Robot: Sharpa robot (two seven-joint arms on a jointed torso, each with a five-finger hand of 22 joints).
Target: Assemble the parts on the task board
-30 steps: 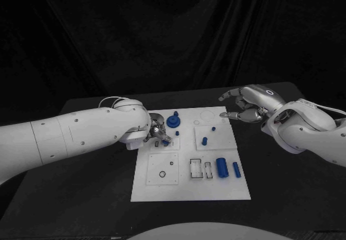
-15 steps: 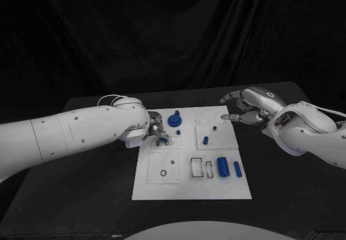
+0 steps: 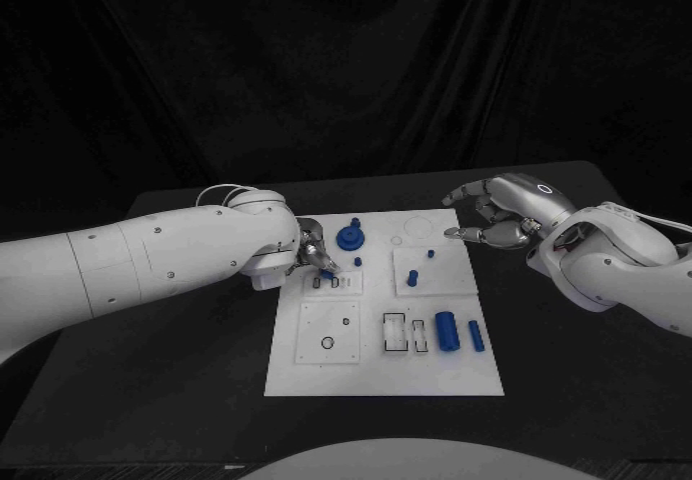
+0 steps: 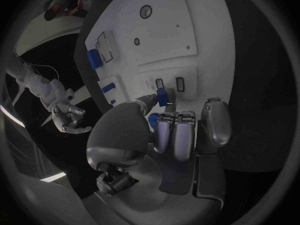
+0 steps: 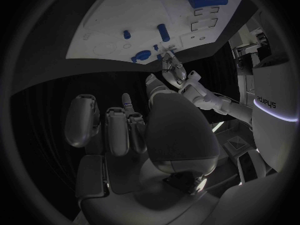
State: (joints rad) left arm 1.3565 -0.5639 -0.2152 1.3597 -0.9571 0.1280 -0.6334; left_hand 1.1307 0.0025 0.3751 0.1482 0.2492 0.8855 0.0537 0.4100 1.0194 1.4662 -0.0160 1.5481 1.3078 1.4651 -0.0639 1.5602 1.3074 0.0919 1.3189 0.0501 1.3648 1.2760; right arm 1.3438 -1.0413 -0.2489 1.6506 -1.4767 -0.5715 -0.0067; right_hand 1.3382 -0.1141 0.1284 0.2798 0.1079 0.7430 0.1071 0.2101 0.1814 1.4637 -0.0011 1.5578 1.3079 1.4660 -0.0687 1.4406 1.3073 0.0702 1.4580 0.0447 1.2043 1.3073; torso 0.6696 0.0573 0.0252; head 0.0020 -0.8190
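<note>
The white task board (image 3: 382, 375) lies in the middle of the black table. My left hand (image 3: 313, 260) hovers over its far left part and pinches a small blue piece (image 3: 329, 271) between thumb and a finger. In the left wrist view that blue piece (image 4: 162, 97) hangs just short of two small rectangular slots (image 4: 169, 84) in the task board (image 4: 206, 30). My right hand (image 3: 490, 215) floats by the board's far right corner, fingers loosely apart, holding nothing.
On the board stand a blue round knob (image 3: 348, 239) and small blue pegs (image 3: 411, 279). A blue cylinder (image 3: 446, 331) and a slim blue bar (image 3: 475, 336) lie near the right edge, beside two black-outlined slots (image 3: 391, 335).
My left hand has drawn the pinched blue piece a little toward the far side, uncovering the two small slots. The right hand has hardly moved.
</note>
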